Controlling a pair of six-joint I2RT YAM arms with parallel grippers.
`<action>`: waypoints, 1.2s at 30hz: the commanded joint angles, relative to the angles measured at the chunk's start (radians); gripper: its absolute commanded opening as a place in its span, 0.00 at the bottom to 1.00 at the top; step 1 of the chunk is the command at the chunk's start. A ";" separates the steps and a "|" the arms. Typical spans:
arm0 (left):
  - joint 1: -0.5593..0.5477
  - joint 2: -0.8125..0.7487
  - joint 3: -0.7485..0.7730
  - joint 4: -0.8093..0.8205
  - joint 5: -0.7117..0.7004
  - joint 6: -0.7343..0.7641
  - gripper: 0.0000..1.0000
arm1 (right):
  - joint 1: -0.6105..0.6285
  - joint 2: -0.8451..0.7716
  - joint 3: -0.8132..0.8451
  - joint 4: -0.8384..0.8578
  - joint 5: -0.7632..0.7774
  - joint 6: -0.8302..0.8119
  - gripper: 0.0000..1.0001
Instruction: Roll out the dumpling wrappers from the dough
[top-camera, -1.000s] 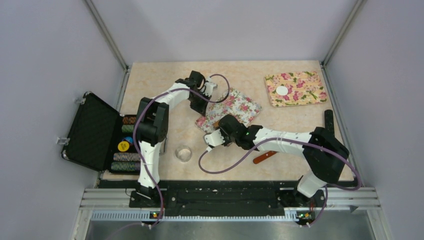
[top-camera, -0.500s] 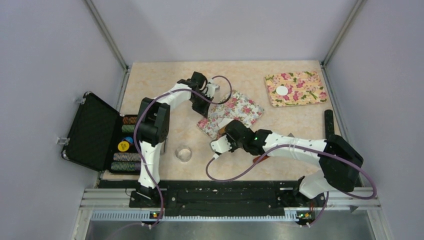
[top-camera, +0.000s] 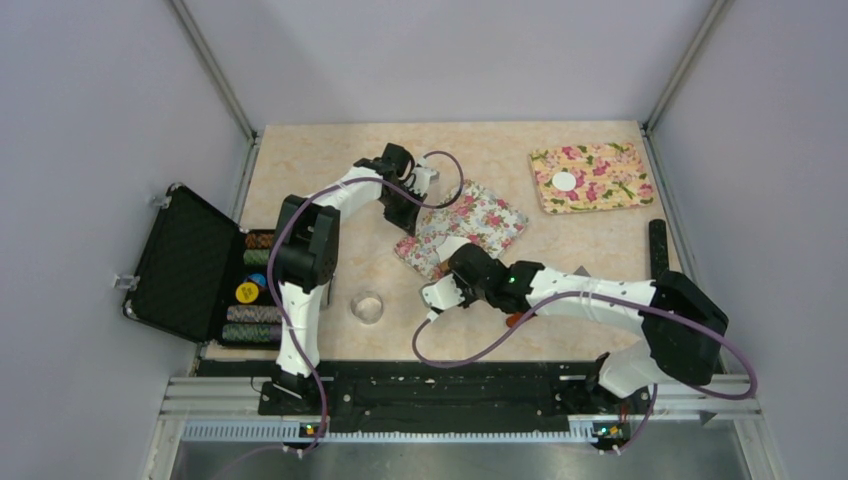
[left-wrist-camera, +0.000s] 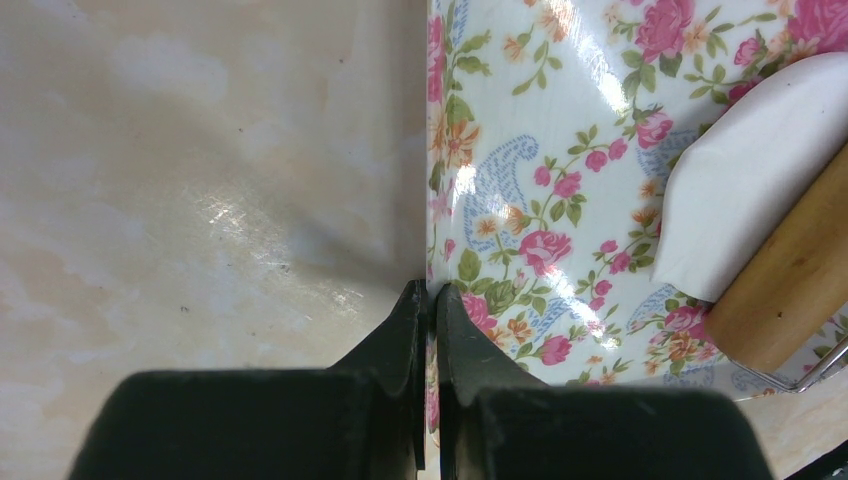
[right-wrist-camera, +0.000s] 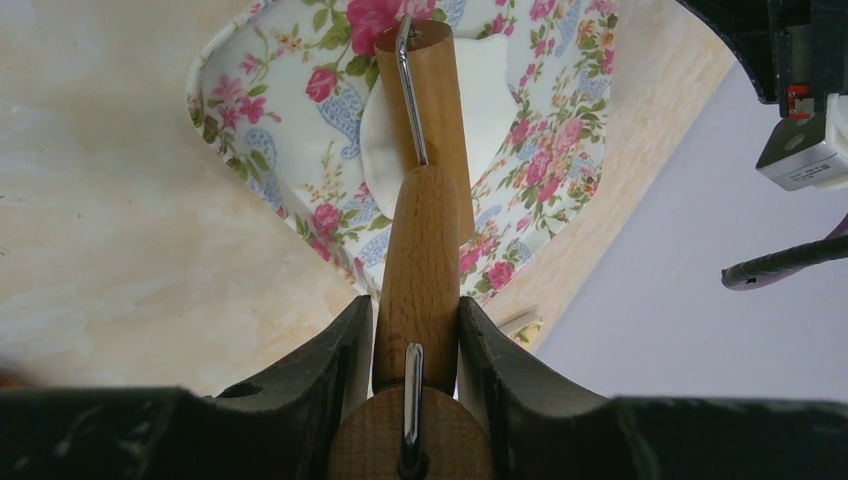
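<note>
The table (top-camera: 320, 165) has a beige, marble-patterned top. It is enclosed on the left, far and right sides by plain, pale lavender walls (top-camera: 450, 60). Grey metal posts (top-camera: 214, 70) rise along both far corners. A ribbed aluminium rail (top-camera: 450, 430) runs along the near edge. Overhead light leaves soft glare patches on the table surface.

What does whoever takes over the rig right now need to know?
Left claw: shut on the edge of the white floral mat.
Right claw: shut on the rolling pin by its handle; the pin rests on the dough on that mat.
Done: one flat wrapper lies on the yellow floral mat, far right.
Left: this dough looks only partly flattened, so finish rolling it.
</note>
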 joint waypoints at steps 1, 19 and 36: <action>-0.001 0.027 -0.004 -0.002 -0.041 0.022 0.00 | 0.002 0.118 -0.056 -0.190 -0.070 0.048 0.00; 0.000 0.025 -0.004 0.000 -0.040 0.022 0.00 | -0.033 0.206 -0.012 -0.103 -0.078 0.035 0.00; -0.001 0.027 -0.005 0.000 -0.040 0.022 0.00 | -0.031 0.172 -0.036 -0.137 -0.098 0.050 0.00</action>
